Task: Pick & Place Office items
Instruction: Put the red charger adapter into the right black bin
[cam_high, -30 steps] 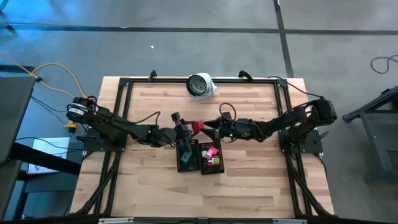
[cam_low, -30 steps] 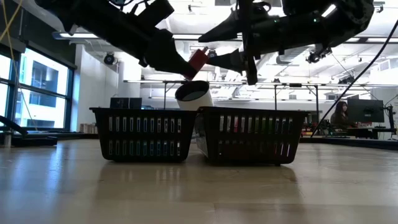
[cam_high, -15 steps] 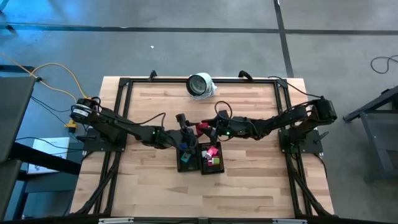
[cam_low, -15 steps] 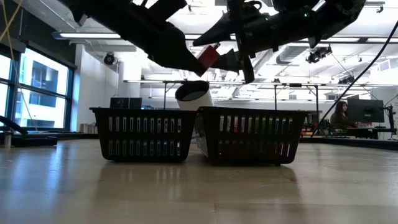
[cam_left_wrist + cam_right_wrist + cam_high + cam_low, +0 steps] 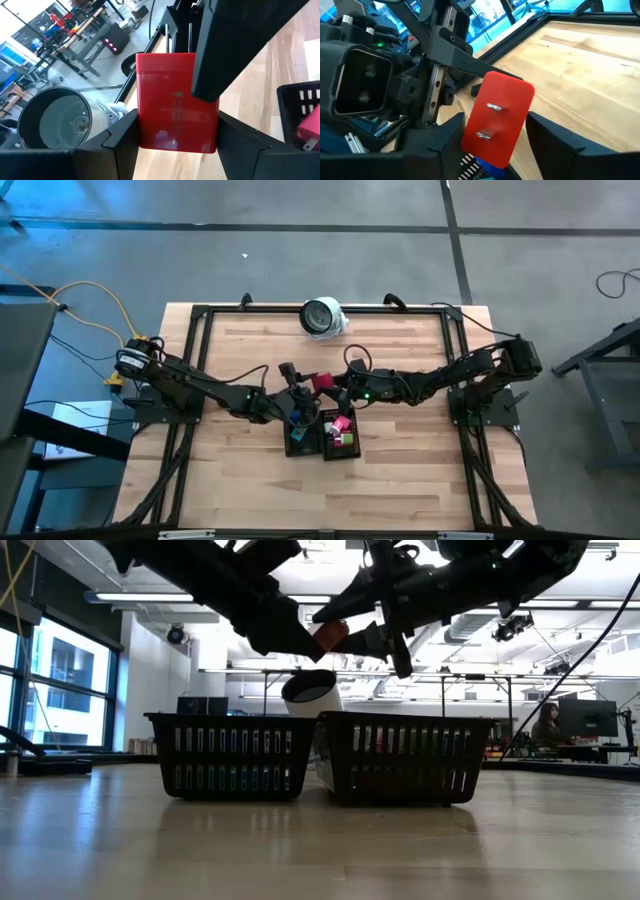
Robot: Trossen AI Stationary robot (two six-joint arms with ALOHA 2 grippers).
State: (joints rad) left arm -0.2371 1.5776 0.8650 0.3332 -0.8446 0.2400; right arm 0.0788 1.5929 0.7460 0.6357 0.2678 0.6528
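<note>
A red piece (image 5: 322,383) hangs in the air over two black mesh trays (image 5: 300,442) (image 5: 340,448), between my two grippers. My left gripper (image 5: 306,388) comes from the table's left and is shut on it. My right gripper (image 5: 337,387) comes from the right and is closing on the same piece (image 5: 328,635). The right tray (image 5: 405,760) holds pink and green pieces (image 5: 343,430). The left tray (image 5: 232,755) holds blue and green ones (image 5: 298,436). My left gripper pinches the red piece by its two long sides (image 5: 150,130) between its two fingers, at the end nearest it. The fingers come about level from the table's left. The piece is lifted clear above the trays. My right gripper has the piece's other end between its two fingers, one at each side edge (image 5: 470,135). It comes about level from the table's right. The piece sits tilted between the fingers, and on one side (image 5: 522,125) I cannot tell whether the finger touches.
A round white-and-grey object (image 5: 323,317) lies at the table's far edge, behind the trays (image 5: 310,692). A black frame (image 5: 200,330) runs around the wooden table top. A person sits in the room far behind (image 5: 548,725).
My left gripper has carried the red piece a little up and toward the right gripper, rolling its wrist as it went. The piece now sits between the right gripper's fingers, which hide more of it in the low view than before.
</note>
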